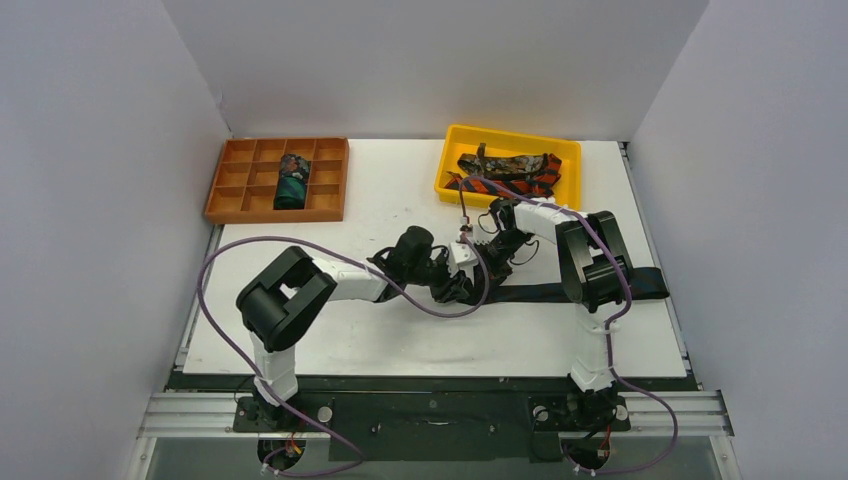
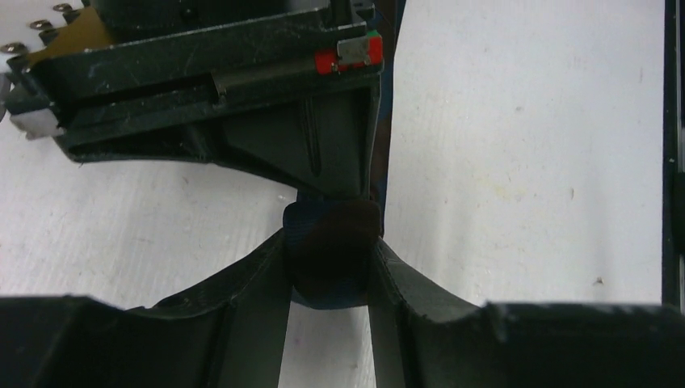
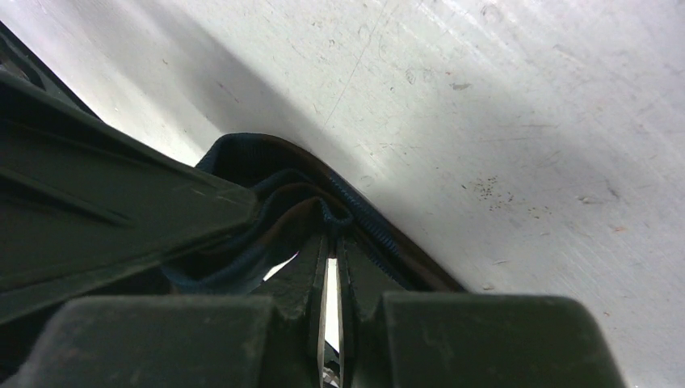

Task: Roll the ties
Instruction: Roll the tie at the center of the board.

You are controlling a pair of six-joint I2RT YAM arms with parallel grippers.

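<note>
Lying flat on the right half of the white table (image 1: 400, 340), the navy tie (image 1: 545, 293) has its left end bunched into a small roll. The left gripper (image 2: 329, 271) is clamped around that roll, and the right gripper (image 3: 332, 242) pinches a fold of the same fabric. Farther back, the striped tie (image 1: 500, 186) and the brown tie (image 1: 520, 163) lie in the yellow bin (image 1: 570, 150). The teal roll (image 1: 292, 180) sits in the wooden tray (image 1: 225, 190).
</note>
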